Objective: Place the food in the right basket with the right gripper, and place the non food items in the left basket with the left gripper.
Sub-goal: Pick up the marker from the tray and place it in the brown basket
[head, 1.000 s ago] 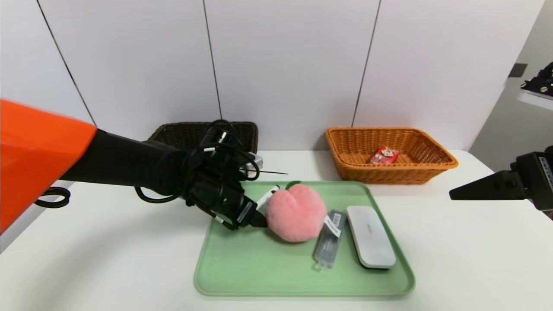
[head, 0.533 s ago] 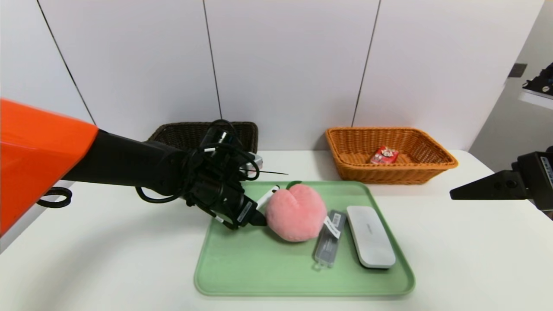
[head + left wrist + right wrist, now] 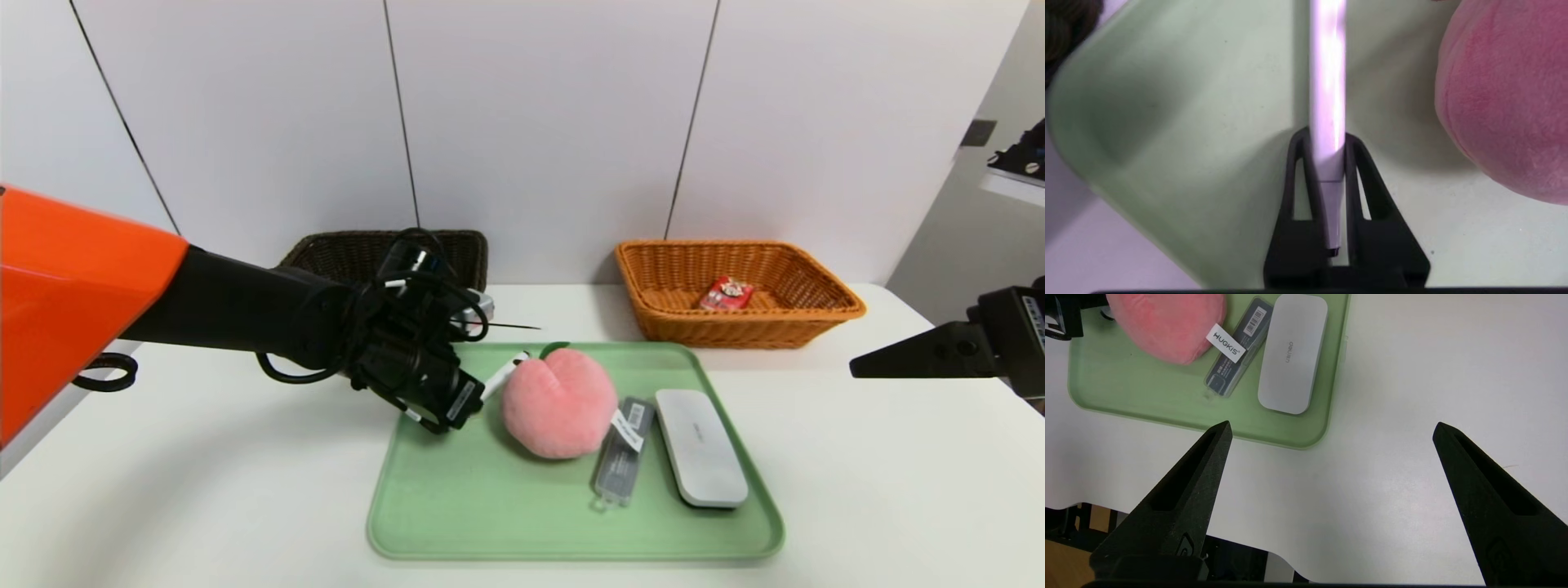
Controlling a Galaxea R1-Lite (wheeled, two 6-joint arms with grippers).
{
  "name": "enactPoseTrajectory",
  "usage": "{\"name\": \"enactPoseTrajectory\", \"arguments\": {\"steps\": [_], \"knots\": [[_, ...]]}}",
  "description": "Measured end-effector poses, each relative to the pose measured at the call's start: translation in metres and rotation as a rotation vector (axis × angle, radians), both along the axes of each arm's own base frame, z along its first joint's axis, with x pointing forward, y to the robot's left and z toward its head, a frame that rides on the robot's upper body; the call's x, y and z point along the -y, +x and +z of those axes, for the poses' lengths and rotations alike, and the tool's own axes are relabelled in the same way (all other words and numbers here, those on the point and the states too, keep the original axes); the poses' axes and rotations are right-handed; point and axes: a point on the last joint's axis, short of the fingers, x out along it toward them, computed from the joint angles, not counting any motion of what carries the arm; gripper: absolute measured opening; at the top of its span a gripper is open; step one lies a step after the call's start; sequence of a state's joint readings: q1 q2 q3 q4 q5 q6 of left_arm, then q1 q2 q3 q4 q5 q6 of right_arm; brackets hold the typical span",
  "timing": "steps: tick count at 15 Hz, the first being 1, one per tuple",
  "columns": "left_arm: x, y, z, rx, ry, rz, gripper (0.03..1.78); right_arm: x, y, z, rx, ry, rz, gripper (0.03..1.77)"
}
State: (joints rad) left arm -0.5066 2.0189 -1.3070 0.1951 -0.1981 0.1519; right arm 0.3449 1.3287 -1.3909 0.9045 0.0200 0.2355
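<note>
white marker (image 3: 1327, 81) within left pincer (image 3: 1327, 141)

Tray (image 3: 424, 523): marker (image 3: 502, 371) left, peach (image 3: 559, 402), slim case (image 3: 622, 457), oblong case (image 3: 700, 445) right. Baskets (image 3: 359, 249) (image 3: 816, 314) behind; carton (image 3: 727, 293) in right one.

White panelled wall (image 3: 539, 122) with dark seams stands behind a white table (image 3: 857, 457).

left arm (image 3: 245, 314): orange shell, black forearm, looped cables | jaws: black, pointed
</note>
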Motion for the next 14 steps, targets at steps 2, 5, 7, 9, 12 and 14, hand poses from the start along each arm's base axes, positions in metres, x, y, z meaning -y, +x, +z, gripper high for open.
{"name": "enactPoseTrajectory", "arguments": {"steps": [2,5,7,9,12,14], "knots": [[0.000,0.000,0.000,0.001,0.000,-0.001,0.17,0.000,0.000,0.000,0.000,-0.001,0.000,1.70],[-0.001,-0.001,0.001,0.003,0.003,0.000,0.17,0.000,0.000,0.000,0.000,0.001,-0.001,1.70],[-0.003,-0.003,0.004,0.006,0.003,0.003,0.17,0.000,0.000,0.000,-0.003,0.007,0.003,1.70],[-0.006,-0.007,0.011,0.020,-0.004,0.005,0.17,0.000,0.000,0.000,-0.007,0.021,-0.007,1.70],[-0.017,-0.014,0.030,0.065,-0.025,0.019,0.17,0.000,-0.001,0.000,-0.006,0.023,-0.008,1.70],[-0.026,-0.021,0.039,0.082,-0.032,0.031,0.17,0.000,-0.001,0.001,-0.003,0.024,-0.008,1.70]]}}
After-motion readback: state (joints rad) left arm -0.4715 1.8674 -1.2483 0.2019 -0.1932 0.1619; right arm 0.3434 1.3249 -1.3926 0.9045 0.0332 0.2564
